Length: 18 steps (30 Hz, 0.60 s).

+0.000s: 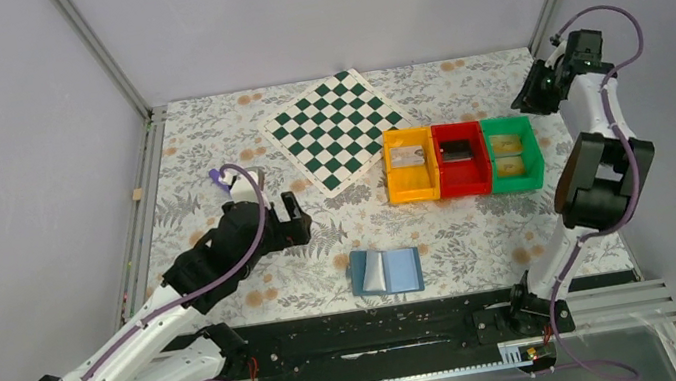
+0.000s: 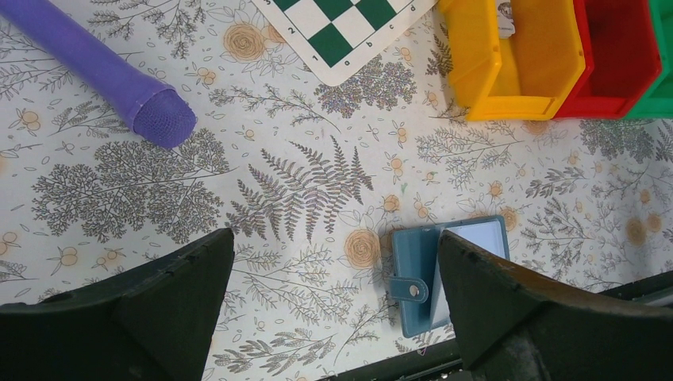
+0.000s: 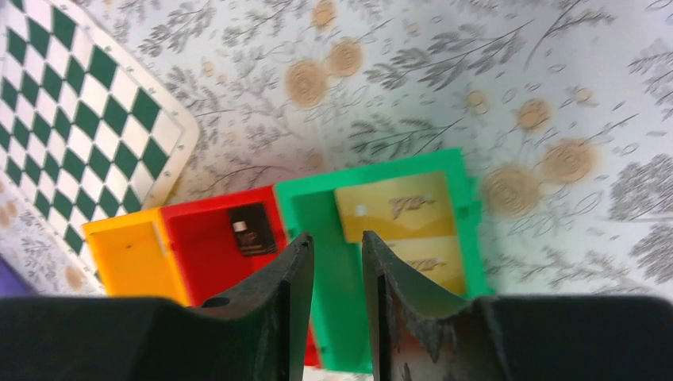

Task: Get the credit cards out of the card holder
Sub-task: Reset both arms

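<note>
My left claw [image 2: 333, 262] is spread wide open and holds nothing. It hangs over the table [image 1: 205, 140], left of the middle in the top view. The blue wallet [image 1: 386, 271] lies flat and open on the table, low in the middle of that view. In my left wrist view the wallet [image 2: 444, 270] sits at the lower right, partly behind one finger [image 2: 516, 309], with its pale inside showing.

My right claw [image 3: 337, 246] is at the upper right of the top view. Its two fingers are close together with only a thin gap, and nothing is between them. It is near the green bin [image 3: 317, 222].

Two yellow cards [image 3: 401, 206] lie in the green bin, one beside the other. A small dark card [image 3: 252, 230] lies in the red bin [image 3: 198, 238] next to it. The yellow bin [image 1: 412, 190] is on the far side of the red one, and all three bins touch in a row. The green and white checked board [image 1: 337, 128] lies at the upper middle of the top view.
</note>
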Available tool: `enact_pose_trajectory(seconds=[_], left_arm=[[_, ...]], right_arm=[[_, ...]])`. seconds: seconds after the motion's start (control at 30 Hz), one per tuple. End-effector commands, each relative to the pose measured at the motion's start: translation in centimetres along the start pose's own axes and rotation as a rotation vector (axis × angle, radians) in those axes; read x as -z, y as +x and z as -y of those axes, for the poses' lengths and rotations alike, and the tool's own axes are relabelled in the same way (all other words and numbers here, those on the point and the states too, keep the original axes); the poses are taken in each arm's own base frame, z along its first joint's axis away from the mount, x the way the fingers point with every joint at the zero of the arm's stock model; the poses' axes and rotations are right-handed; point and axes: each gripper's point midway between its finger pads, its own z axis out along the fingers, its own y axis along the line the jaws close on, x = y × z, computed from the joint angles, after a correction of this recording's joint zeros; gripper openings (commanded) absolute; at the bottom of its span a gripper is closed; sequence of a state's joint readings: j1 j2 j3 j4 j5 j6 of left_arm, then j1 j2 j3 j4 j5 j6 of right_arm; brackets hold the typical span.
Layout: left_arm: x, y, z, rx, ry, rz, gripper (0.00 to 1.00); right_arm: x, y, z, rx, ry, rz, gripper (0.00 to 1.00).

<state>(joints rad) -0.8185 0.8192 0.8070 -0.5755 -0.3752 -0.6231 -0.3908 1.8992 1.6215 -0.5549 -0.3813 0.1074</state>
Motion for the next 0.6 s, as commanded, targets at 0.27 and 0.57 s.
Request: enact_pose_trajectory(seconds=[0.27,0.57], left_arm=[[3.3,-6.1,0.3,-0.108,-0.020,0.124,0.99],[4.6,-5.1,2.3,-0.080,0.136,0.098,0.99]], right_arm=[[10.7,8.9,-15.0,0.005,-0.174,0.050,0.42],[17.7,19.6,-18.5,0.123,-0.361,0.046,0.70]])
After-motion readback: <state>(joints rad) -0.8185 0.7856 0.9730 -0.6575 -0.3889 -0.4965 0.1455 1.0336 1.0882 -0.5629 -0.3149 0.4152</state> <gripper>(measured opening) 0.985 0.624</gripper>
